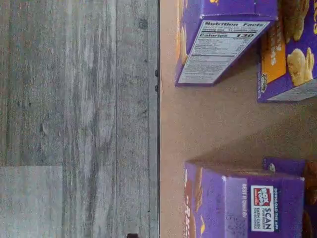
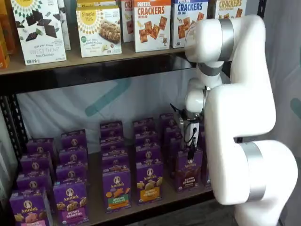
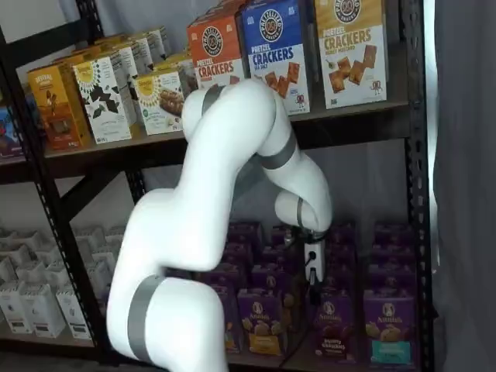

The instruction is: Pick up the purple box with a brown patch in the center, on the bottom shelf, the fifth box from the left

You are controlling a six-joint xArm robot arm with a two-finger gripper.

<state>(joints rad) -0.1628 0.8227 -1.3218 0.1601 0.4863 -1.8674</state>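
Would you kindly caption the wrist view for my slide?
Purple cartons stand on the bottom shelf beside grey plank flooring.

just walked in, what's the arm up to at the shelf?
The white robot arm is reaching into the bottom wooden shelf, which is lined with rows of small purple cartons. Its gripper hangs close to the front-row purple box with the dark brown band, the one it is meant to pick. The fingers show only side-on, so the frames do not show a gap. Nothing is held yet, and the box stands in its row. Larger cracker boxes sit on the shelf above.
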